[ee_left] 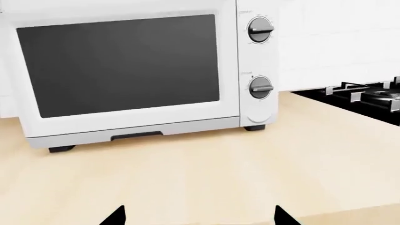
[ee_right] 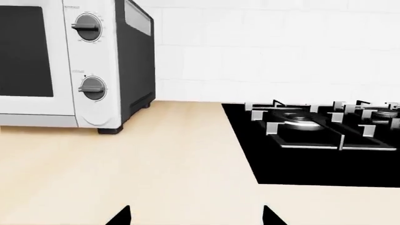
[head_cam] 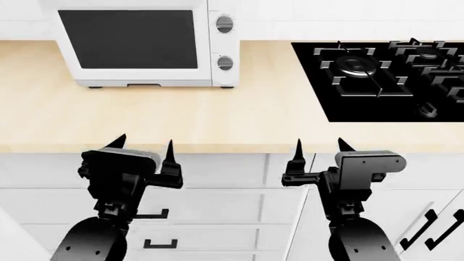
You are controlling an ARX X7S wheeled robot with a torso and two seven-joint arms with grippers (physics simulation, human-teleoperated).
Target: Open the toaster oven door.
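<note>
Wooden counter is carrying the oven at its back, door closed. Left gripper and right gripper are hovering spread and empty. Rigid hinged door is probably swinging easily; no handle is showing.

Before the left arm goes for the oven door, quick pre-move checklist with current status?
1. Toaster oven door shut, task not started: ok.
2. Left gripper open and empty, at the counter's front edge: ok.
3. Right gripper open, empty, apart from the oven: ok.
4. Countertop between left gripper and door free of objects: ok.
5. Handle bar located: cannot tell. The door's top edge is cut off in the left wrist view and head view; only a dark slot shows under the door.
6. Gas hob off to the right, outside the left arm's path: ok.
</note>
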